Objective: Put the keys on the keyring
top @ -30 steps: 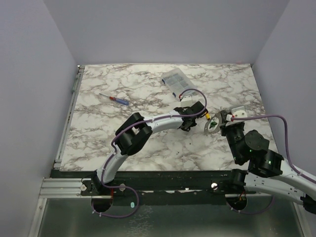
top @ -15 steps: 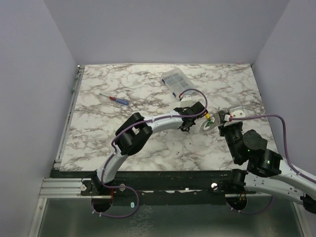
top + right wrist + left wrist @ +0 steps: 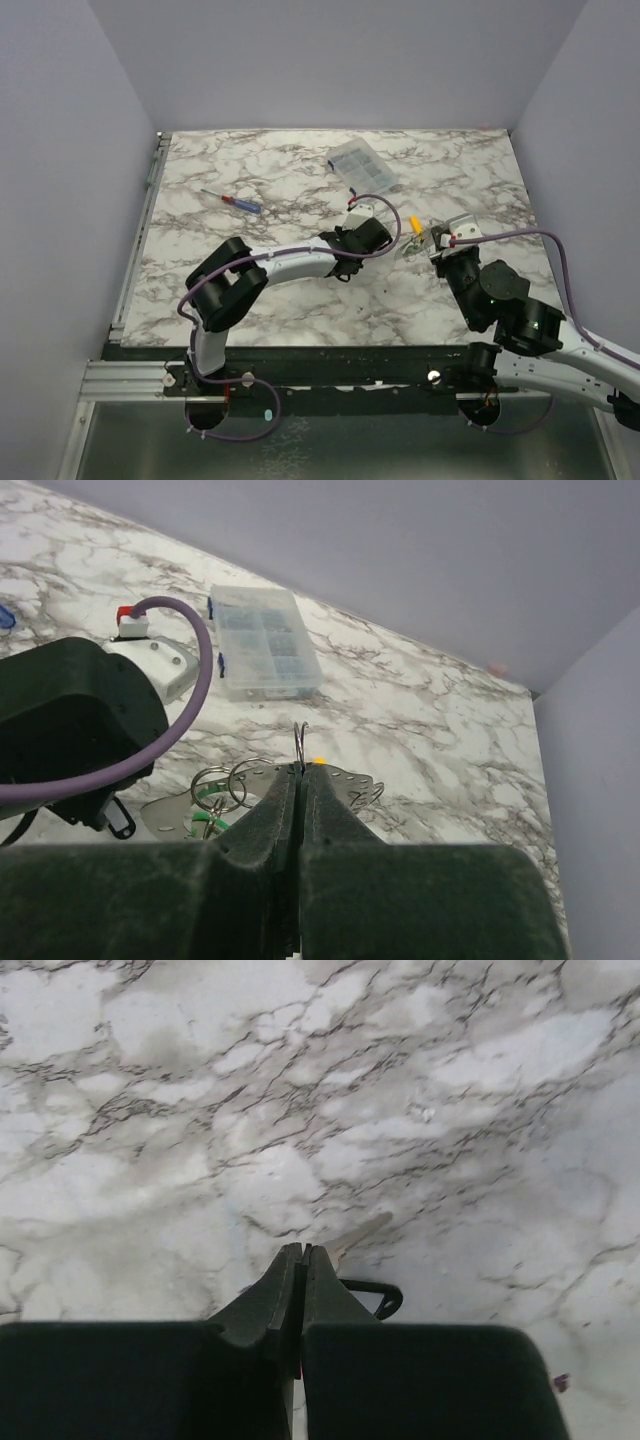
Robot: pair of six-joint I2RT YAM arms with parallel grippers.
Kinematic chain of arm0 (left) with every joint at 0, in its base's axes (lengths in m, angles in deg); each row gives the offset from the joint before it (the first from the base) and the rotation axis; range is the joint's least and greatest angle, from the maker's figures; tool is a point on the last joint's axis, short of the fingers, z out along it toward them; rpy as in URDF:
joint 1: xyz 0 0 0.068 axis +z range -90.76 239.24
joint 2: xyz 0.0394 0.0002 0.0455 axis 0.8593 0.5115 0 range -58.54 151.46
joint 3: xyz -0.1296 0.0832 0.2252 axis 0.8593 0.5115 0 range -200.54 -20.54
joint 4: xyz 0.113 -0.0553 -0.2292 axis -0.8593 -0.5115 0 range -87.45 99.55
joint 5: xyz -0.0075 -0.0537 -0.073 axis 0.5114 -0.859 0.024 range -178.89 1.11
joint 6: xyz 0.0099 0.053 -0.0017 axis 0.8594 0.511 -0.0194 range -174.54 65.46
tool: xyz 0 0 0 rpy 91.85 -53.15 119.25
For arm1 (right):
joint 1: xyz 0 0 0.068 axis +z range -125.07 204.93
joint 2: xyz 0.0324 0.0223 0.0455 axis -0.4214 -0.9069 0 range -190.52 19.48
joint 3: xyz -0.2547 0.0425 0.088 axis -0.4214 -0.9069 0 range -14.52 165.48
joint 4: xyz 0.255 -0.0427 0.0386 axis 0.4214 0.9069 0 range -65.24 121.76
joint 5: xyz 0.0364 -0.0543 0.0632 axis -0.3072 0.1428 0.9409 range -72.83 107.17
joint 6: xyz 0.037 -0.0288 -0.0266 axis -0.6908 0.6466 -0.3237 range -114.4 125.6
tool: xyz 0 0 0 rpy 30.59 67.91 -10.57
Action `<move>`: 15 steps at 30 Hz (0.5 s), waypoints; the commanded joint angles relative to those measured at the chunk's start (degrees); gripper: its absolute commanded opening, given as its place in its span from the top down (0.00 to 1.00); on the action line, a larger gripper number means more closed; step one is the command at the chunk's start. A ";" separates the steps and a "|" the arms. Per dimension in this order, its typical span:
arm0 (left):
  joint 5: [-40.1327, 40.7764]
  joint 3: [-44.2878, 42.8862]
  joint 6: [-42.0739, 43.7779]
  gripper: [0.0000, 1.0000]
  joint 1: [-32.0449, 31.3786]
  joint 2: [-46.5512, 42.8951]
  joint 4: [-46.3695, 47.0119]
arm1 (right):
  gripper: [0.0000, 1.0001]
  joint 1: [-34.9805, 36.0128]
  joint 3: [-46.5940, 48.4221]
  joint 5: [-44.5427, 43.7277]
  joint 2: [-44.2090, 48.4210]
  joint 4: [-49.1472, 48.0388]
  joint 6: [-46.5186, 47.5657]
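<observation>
- Both grippers are pressed together. Your left gripper (image 3: 303,1250) looks to be pinching one key (image 3: 360,1236), its blade poking past the fingertips just above the desk (image 3: 150,1110). Your right gripper (image 3: 301,770) pinches the thin wire keyring (image 3: 300,738) upright, with a flat grey plate carrying more wire rings beneath it.
- Lead with the key's hole end, not the blade, and aim for the ring's split; where that split sits can't be made out.
- Move the left arm slowly, hold the ring steady, and slide the key along the wire rather than forcing it.
- Mind the wrists: they are close together.
</observation>
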 commanded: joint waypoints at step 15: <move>-15.70 23.90 27.56 1.00 -1.26 -19.94 10.47 | 0.99 -0.08 -0.41 5.69 -1.51 -2.18 1.02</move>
